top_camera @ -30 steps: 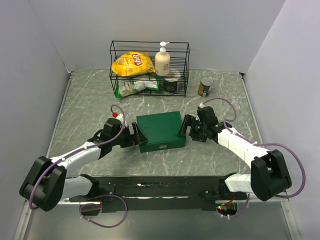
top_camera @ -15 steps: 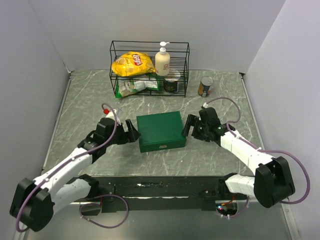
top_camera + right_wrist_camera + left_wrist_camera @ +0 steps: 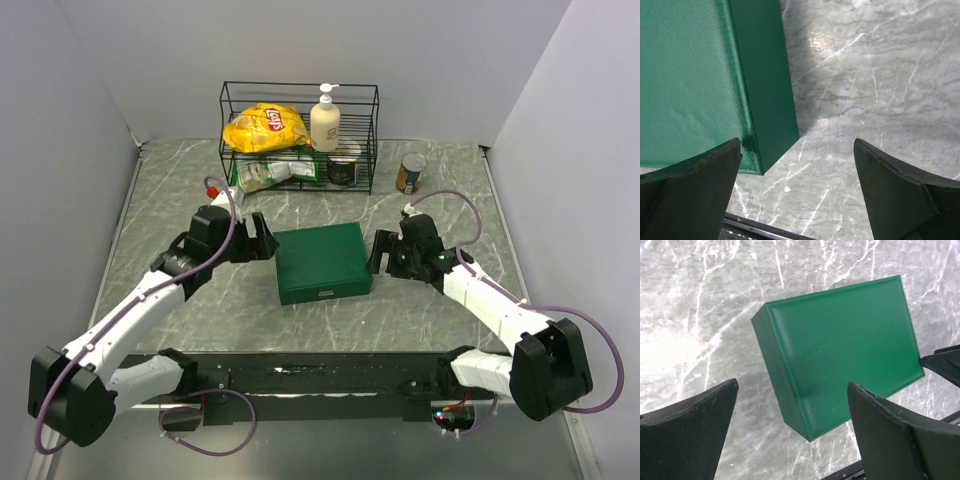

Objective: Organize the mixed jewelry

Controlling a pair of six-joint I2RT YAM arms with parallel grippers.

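Note:
A closed green box (image 3: 322,262) lies flat in the middle of the marble table, lid on top, a small clasp on its near side. None of the mixed jewelry shows in any view. My left gripper (image 3: 262,241) hovers open just off the box's far left corner; in the left wrist view the box (image 3: 840,350) lies beneath and beyond the wide-spread gripper (image 3: 792,384). My right gripper (image 3: 380,253) stands open beside the box's right side. In the right wrist view that gripper (image 3: 797,141) holds nothing, with the box corner (image 3: 690,75) at its left.
A black wire rack (image 3: 300,135) at the back holds a yellow chip bag (image 3: 265,127), a soap bottle (image 3: 325,120), a green packet (image 3: 270,172) and a dark tin (image 3: 342,170). A can (image 3: 410,172) stands to its right. Walls close in on both sides.
My left gripper has risen and swung from the box's left side to its far left corner. The right gripper drew back slightly from the right side. The box stayed put.

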